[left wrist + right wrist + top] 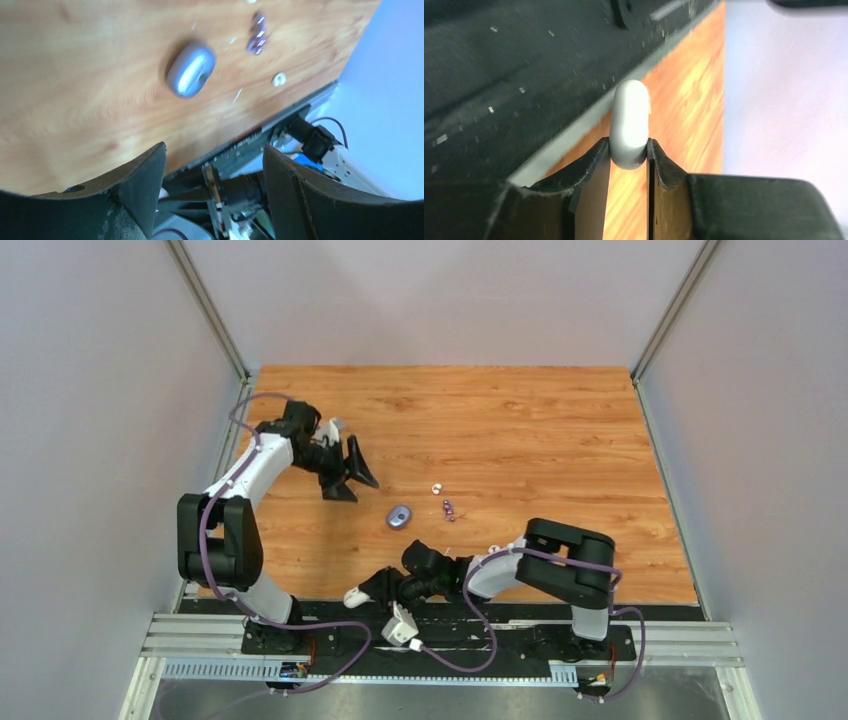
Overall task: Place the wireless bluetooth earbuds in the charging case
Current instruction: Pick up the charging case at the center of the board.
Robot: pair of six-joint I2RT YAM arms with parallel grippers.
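I count two white earbuds (pixel 436 487) and two purple earbuds (pixel 448 509) loose mid-table, just right of one bluish case (pixel 399 516) lying roughly left-right, while my right gripper (pixel 629 148), arm folded low along the near edge, pinches one white case (pixel 629 117) pointing left, and my left gripper (pixel 350 478) hangs wide open, empty.

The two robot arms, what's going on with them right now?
The right gripper is shut on a white oval case at the near edge of the table. The left gripper hangs open, holding nothing. A bluish case lies mid-table, with purple buds and a white bud loose beside it.
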